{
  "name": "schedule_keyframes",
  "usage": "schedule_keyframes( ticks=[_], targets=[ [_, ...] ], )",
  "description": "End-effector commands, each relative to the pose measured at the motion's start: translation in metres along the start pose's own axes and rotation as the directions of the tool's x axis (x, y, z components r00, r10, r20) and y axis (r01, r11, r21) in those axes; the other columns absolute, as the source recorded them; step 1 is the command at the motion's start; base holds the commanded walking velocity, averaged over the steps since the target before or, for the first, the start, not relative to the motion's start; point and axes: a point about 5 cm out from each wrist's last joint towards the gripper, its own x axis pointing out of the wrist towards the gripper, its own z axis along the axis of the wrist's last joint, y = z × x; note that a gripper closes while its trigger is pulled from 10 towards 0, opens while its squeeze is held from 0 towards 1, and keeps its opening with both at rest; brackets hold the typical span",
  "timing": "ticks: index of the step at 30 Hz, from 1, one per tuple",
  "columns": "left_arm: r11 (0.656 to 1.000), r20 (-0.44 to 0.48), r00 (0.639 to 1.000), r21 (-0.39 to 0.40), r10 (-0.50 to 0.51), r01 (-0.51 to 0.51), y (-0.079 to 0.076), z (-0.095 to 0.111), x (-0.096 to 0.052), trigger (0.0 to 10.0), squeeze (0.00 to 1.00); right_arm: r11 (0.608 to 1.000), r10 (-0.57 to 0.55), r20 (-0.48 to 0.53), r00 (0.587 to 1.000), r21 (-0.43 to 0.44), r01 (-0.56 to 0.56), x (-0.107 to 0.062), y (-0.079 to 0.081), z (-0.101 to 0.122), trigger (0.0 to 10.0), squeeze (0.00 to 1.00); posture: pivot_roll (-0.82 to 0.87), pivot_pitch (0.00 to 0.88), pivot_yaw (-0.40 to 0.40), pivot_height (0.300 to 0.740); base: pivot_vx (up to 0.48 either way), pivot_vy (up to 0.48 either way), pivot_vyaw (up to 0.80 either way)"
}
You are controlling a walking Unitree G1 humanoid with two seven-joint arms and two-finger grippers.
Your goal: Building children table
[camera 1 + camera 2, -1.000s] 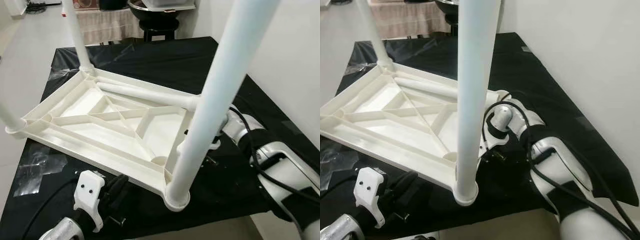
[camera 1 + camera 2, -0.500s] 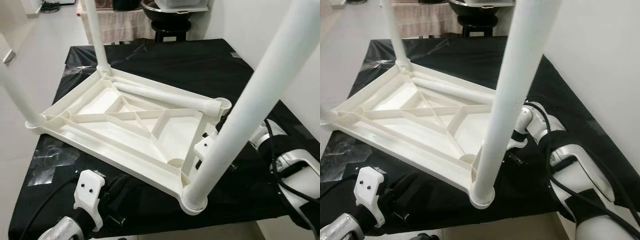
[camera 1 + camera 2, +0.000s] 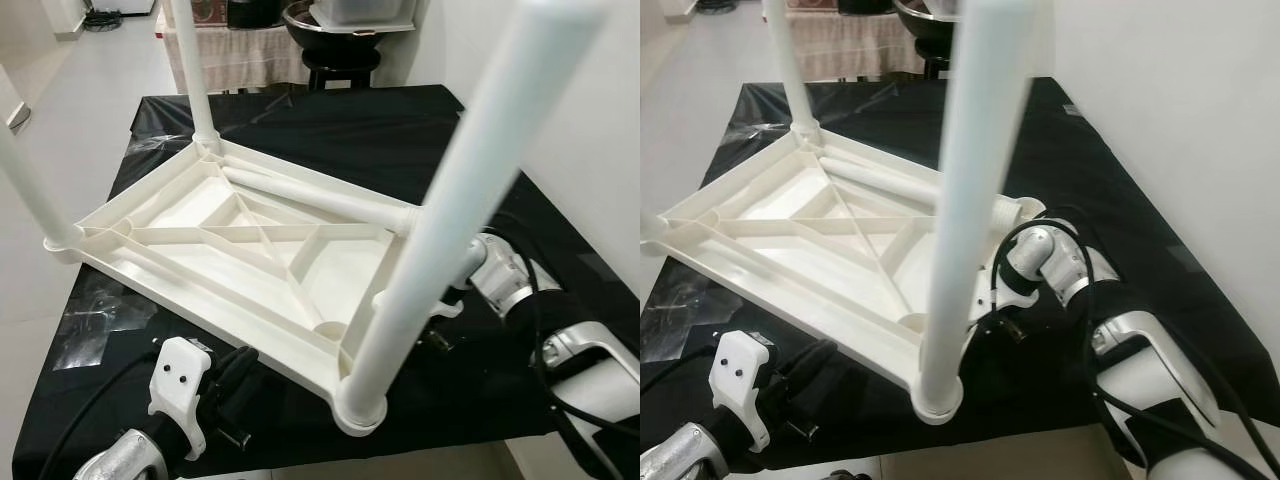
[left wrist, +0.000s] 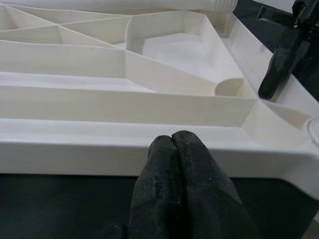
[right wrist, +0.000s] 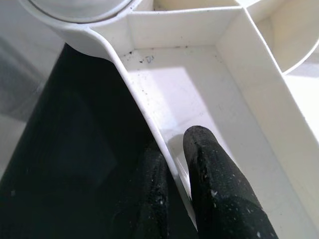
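Right gripper (image 5: 174, 164) pinches side rim of upturned table top (image 3: 250, 250); left gripper (image 4: 174, 149), fingers together, empty, just before near rim; hollow plastic, likely light, stiff; ribbed rim best hold.

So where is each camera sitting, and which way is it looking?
Left eye view: on the head, looking down at the upturned white table on black cloth; the left gripper shows low down.
Right eye view: beside it, same scene; the right arm reaches to the table's edge.
Left wrist view: along shut fingers at the table's rim.
Right wrist view: along fingers pinching the rim.
All four share the table.
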Motion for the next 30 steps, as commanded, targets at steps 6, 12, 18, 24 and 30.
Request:
schedule_keyframes(
  ticks=[6,12,18,24,30],
  targets=[
    [1.0,-0.043,0.999,0.005,-0.005,0.005,0.0,-0.007,-0.002,10.0,0.0,0.986,-0.156,0.17,0.973,0.08,0.145,0.003,-0.007,0.012,10.0,0.0,0.11,0.159,-0.023,0.74,0.0,0.0,0.0],
    [1.0,-0.04,0.999,0.003,-0.008,0.008,-0.001,-0.006,0.0,10.0,0.0,0.919,-0.379,0.093,0.921,0.154,0.363,0.017,-0.032,0.017,10.0,0.0,0.11,0.165,-0.022,0.74,0.0,0.0,0.0],
    [1.0,-0.039,0.999,0.003,-0.004,0.004,0.0,-0.006,0.0,10.0,0.0,0.863,-0.476,0.023,0.879,0.205,0.461,0.015,-0.043,0.014,10.0,1.0,0.11,0.17,-0.025,0.74,0.0,0.0,0.0],
    [1.0,-0.038,0.999,0.001,0.001,-0.001,-0.001,-0.006,0.0,10.0,0.0,0.886,-0.443,0.101,0.891,0.198,0.418,0.006,-0.041,0.02,10.0,1.0,0.11,0.174,-0.028,0.74,0.0,0.0,0.0],
    [1.0,-0.039,0.999,0.0,-0.004,0.004,-0.003,-0.007,0.001,10.0,0.0,0.927,-0.371,0.107,0.923,0.098,0.361,-0.008,-0.036,0.019,10.0,0.99,0.11,0.176,-0.027,0.74,0.0,0.0,0.0]
  ],
)
